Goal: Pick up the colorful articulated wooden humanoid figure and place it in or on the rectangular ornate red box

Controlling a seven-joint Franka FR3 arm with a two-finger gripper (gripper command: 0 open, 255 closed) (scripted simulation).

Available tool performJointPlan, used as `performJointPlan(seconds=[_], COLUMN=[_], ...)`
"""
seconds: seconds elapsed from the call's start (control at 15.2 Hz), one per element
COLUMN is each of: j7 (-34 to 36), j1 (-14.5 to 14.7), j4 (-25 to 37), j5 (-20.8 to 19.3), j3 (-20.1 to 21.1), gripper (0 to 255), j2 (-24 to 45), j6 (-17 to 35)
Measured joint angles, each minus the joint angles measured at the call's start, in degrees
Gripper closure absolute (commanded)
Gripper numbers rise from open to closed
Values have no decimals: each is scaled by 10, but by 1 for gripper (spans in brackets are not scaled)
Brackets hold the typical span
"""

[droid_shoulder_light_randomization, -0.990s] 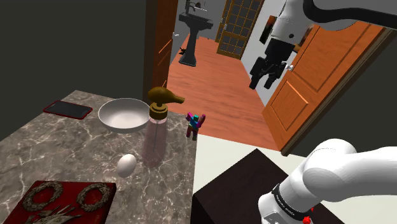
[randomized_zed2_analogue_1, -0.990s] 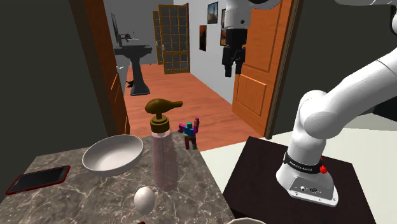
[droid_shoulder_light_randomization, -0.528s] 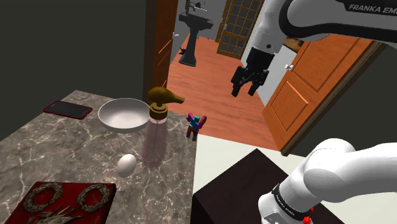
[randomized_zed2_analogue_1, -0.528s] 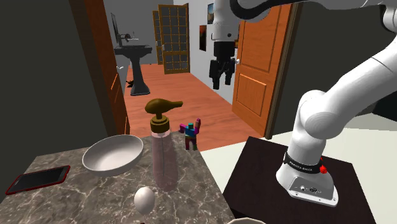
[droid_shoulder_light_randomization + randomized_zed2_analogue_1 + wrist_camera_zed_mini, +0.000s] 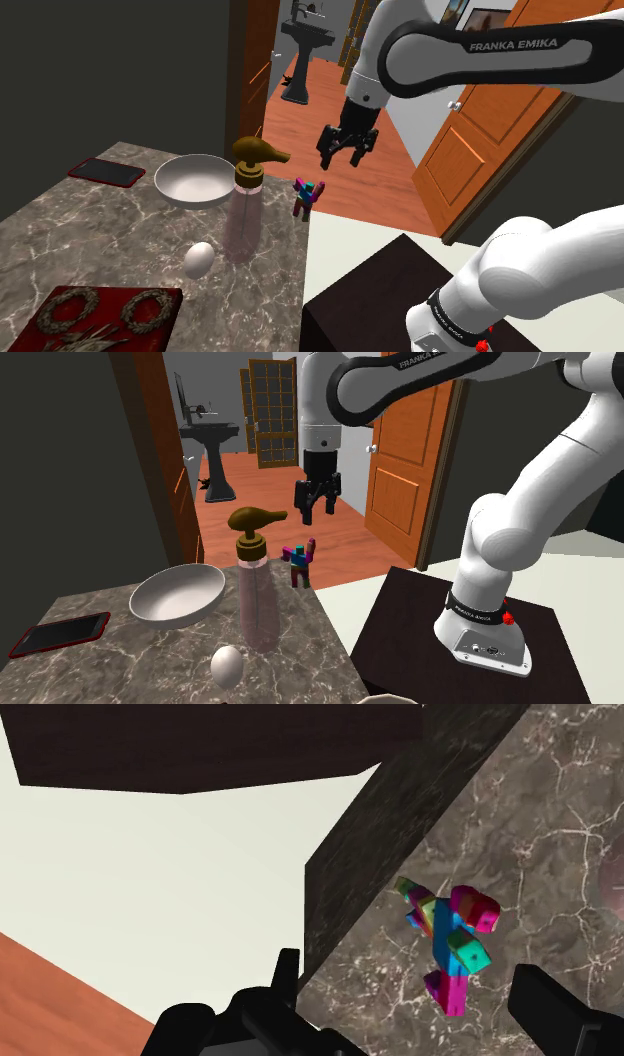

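Observation:
The small multicoloured jointed figure (image 5: 306, 195) (image 5: 298, 563) stands upright at the marble table's edge nearest the doorway. My gripper (image 5: 336, 158) (image 5: 314, 507) hangs in the air above it, a little towards the doorway, open with nothing between its fingers. Seen from the wrist, the figure (image 5: 447, 944) sits just ahead of the open gripper (image 5: 420, 1004), between the lines of the two fingers and untouched. The red ornate box (image 5: 112, 296), with two wreath ornaments on its lid, rests at the table's near corner, far from the figure.
A pump bottle (image 5: 245, 205) stands close beside the figure, with a white bowl (image 5: 195, 180) behind it and an egg (image 5: 198, 260) in front. A red-cased phone (image 5: 106, 172) lies at the far side. The dark stand (image 5: 380, 300) and an orange door (image 5: 490, 130) flank the table's edge.
The arm has swung down and towards the shoulder view's left, bringing the open gripper from near the orange door to just above the figure. Nothing on the table has moved.

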Motion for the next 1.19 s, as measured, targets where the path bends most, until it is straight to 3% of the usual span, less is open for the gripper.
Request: performJointPlan(seconds=[0.53, 1.19], j7=[78, 83], j1=[7, 7], j4=[28, 0], j5=[-12, -15], j3=[60, 67], gripper=[0, 0], j2=[125, 153], j6=[108, 164])
